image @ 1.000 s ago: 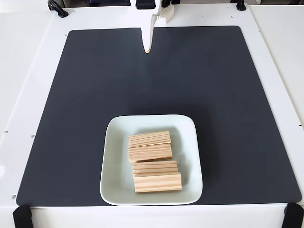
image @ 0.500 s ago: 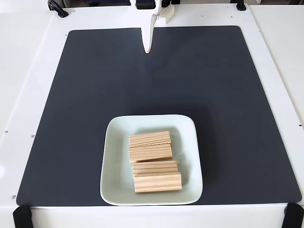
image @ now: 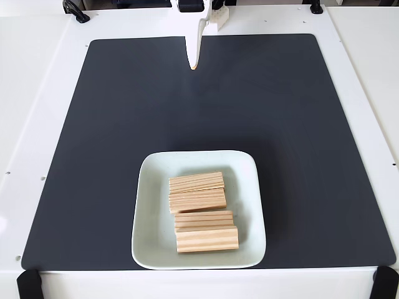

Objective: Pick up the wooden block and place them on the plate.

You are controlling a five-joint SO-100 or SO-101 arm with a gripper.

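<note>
Several pale wooden blocks point(image: 197, 182) with striped grain lie in a column on the mint-white square plate point(image: 149, 212), which sits at the near edge of the dark mat. Each block lies crosswise, one behind the other; the nearest one point(image: 207, 240) is the widest in view. At the far edge of the mat, my white gripper point(image: 194, 64) hangs tip down, well away from the plate. Its fingers are pressed together with nothing between them.
A dark grey mat point(image: 93, 137) covers most of the white table point(image: 31, 93). Black clamps point(image: 28, 283) sit at the two near corners. A black cable point(image: 75, 10) lies at the far left.
</note>
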